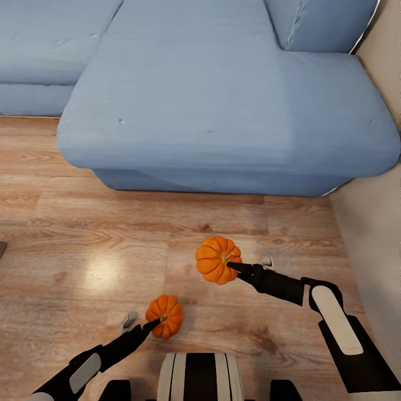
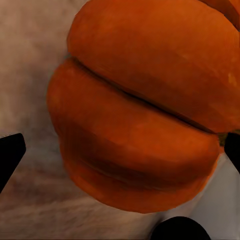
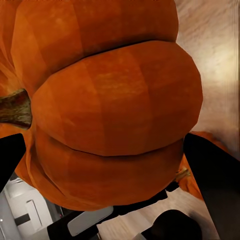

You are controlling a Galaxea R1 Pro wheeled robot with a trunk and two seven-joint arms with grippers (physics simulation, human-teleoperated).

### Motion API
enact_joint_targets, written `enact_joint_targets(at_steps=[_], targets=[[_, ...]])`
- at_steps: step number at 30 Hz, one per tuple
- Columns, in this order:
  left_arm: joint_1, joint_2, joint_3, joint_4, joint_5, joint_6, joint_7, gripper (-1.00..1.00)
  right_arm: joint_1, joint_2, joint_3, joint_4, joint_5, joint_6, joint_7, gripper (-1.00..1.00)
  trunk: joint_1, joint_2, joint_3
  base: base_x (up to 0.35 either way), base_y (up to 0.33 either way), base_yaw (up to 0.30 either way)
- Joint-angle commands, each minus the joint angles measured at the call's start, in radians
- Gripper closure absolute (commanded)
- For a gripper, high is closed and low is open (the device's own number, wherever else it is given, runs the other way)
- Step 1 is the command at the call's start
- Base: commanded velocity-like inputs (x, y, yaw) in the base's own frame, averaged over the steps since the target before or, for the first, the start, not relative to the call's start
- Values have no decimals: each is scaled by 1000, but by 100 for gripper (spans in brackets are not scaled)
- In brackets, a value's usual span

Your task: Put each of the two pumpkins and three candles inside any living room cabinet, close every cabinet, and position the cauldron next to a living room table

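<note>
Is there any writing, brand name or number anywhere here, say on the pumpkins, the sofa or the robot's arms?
None: no words, numbers or signs can be read.
The two pumpkins are plain orange.
The blue sofa has no tag or label in sight.
The wood floor and the right arm's white panel are unmarked.

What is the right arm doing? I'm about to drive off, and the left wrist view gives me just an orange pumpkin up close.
Observer: The right gripper holds a second pumpkin between its fingers, stem towards the gripper.
Operator: What's ahead of the robot?
Observer: A blue sofa, straight ahead on the wood floor.
Operator: Any room to the right?
Observer: Little; a beige wall runs along that side, beside the sofa's end.
</note>
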Motion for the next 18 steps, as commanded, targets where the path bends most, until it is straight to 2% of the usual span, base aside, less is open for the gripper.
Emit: enact_joint_targets(at_steps=[1,18], targets=[[0,1,-4,-1,11,8,0,-100,-1,0,0,0,7,2,10,100,0,0,0,11,-67,0],[0,0,-4,-5,11,3,3,-100,-1,0,1,0,7,2,10,100,0,0,0,2,-9,0]])
